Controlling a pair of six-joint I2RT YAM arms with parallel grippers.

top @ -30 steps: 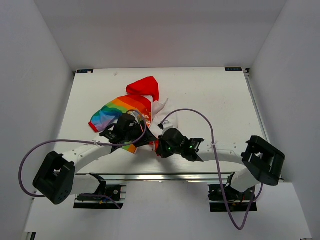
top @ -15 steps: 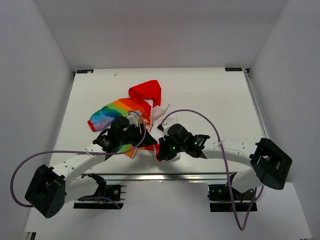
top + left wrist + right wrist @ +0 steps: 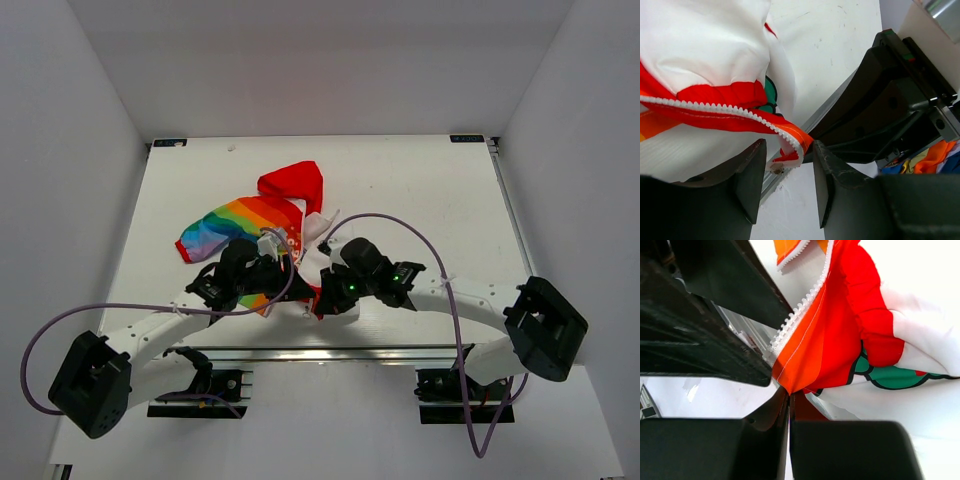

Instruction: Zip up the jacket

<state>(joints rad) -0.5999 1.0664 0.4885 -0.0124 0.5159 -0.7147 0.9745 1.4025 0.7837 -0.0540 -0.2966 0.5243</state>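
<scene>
Red-trimmed jacket (image 3: pixel 262 212) lies left of centre by the worktop's (image 3: pixel 420 190) near edge, zip (image 3: pixel 730 111) unjoined; your right hand (image 3: pixel 788 401) pinches one bottom end, your left hand (image 3: pixel 786 172) gapes around the same one.

Jacket (image 3: pixel 252 216): crumpled on white surface (image 3: pixel 420 195), left of centre; red hood (image 3: pixel 295 183) at the far end, rainbow sleeve (image 3: pixel 205 238) leftward. Left hand (image 3: pixel 283 280), right hand (image 3: pixel 325 293): both at near hem, close together.
</scene>
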